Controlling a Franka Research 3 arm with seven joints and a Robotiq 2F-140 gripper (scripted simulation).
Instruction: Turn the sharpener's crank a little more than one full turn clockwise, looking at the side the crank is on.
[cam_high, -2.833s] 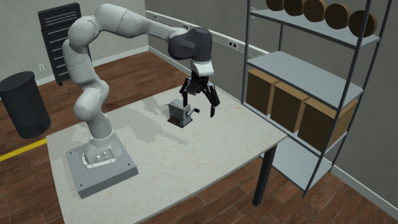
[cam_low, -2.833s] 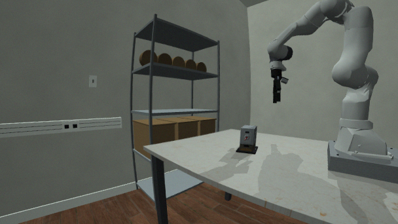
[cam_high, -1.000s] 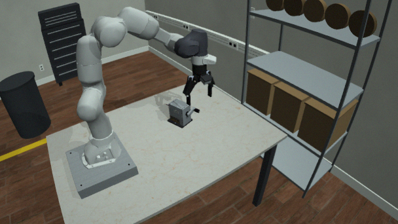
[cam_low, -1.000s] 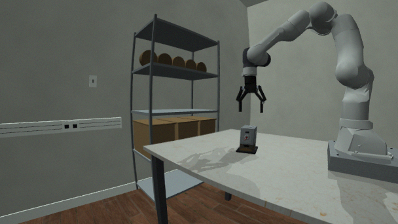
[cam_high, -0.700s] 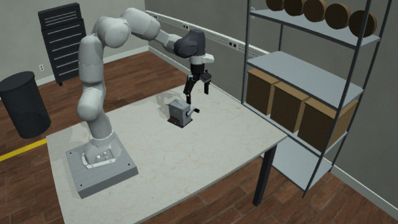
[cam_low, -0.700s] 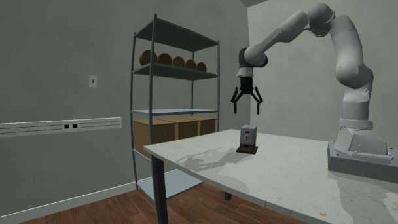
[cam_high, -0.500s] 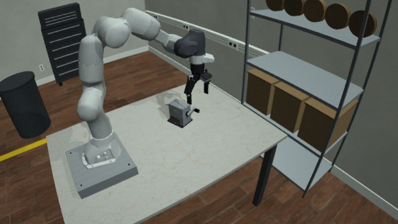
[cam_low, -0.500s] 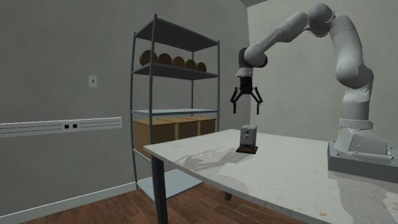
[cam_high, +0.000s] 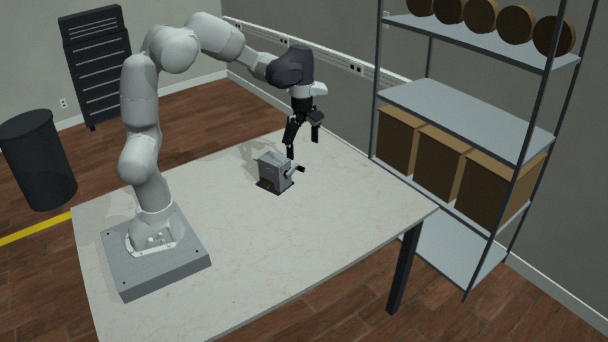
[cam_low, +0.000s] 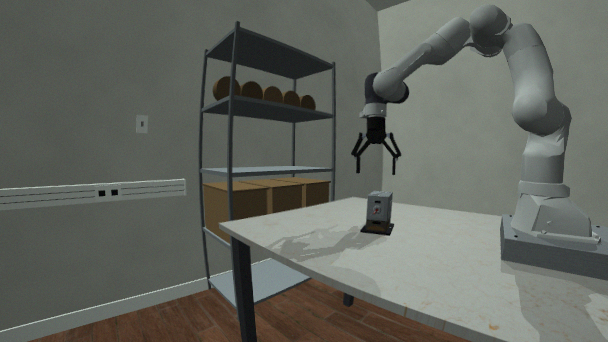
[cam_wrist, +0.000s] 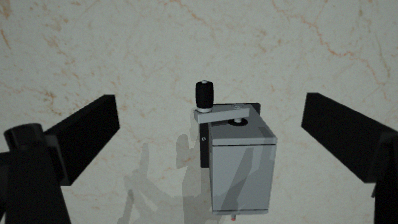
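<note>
A small grey box sharpener (cam_high: 274, 172) stands on a dark base on the marble table; it also shows in the exterior view (cam_low: 379, 212) and in the wrist view (cam_wrist: 242, 162). Its grey crank arm (cam_wrist: 221, 116) ends in a black knob (cam_wrist: 204, 94); in the top view the crank (cam_high: 294, 170) sticks out toward the shelf side. My gripper (cam_high: 301, 139) hangs open and empty well above the sharpener, fingers pointing down. It shows in the exterior view (cam_low: 375, 164) too. In the wrist view (cam_wrist: 210, 130) the sharpener lies between the two wide fingers.
A metal shelf rack (cam_high: 480, 115) with cardboard boxes (cam_high: 450, 165) stands just past the table's right edge. My arm's base (cam_high: 152, 250) sits on the table's left part. A black bin (cam_high: 35, 160) and a dark cabinet (cam_high: 95, 65) stand on the floor.
</note>
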